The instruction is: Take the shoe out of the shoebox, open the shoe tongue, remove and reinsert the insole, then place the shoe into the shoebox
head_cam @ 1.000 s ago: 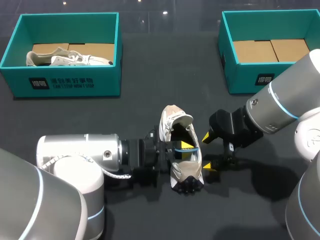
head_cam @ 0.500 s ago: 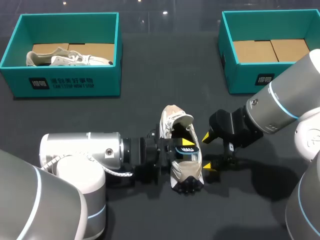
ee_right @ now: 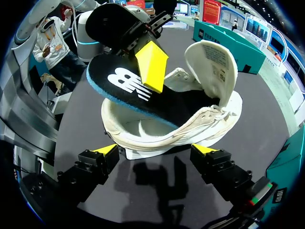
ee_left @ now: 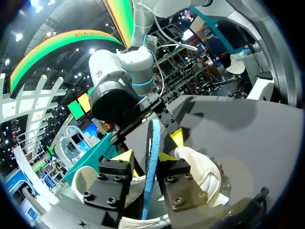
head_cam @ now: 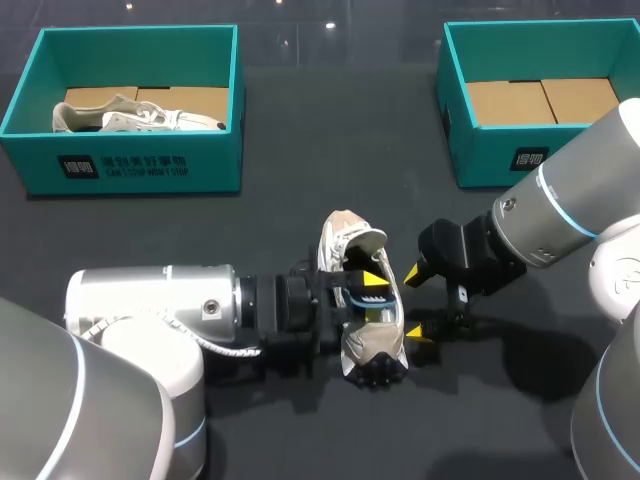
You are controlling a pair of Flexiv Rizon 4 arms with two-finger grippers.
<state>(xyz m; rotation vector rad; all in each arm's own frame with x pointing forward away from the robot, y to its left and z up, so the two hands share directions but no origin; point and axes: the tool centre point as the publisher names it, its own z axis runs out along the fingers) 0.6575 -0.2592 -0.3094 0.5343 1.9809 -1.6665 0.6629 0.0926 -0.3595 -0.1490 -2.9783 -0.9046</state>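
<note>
A beige shoe (head_cam: 370, 345) lies on the dark table, its tongue (head_cam: 348, 238) folded back. A black insole with a blue edge (ee_right: 124, 88) sticks up out of the shoe, its lower end inside. My left gripper (head_cam: 374, 297) comes in from the left. In the left wrist view the insole (ee_left: 151, 157) stands edge-on between the left gripper's (ee_left: 145, 157) fingers with a gap on each side, so that gripper is open. One left fingertip (ee_right: 151, 67) stands clear of the insole's printed face. My right gripper (head_cam: 420, 308) is wide open beside the shoe (ee_right: 190, 124), holding nothing.
A teal shoebox (head_cam: 130, 165) at the back left holds another pale shoe (head_cam: 130, 115). A second teal shoebox (head_cam: 490, 150) at the back right shows only its cardboard floor. Bare dark tabletop lies between the boxes and the shoe.
The left gripper's fingers have spread apart around the insole, and its arm has drawn back a little to the left. The shoe and the right arm have not moved.
</note>
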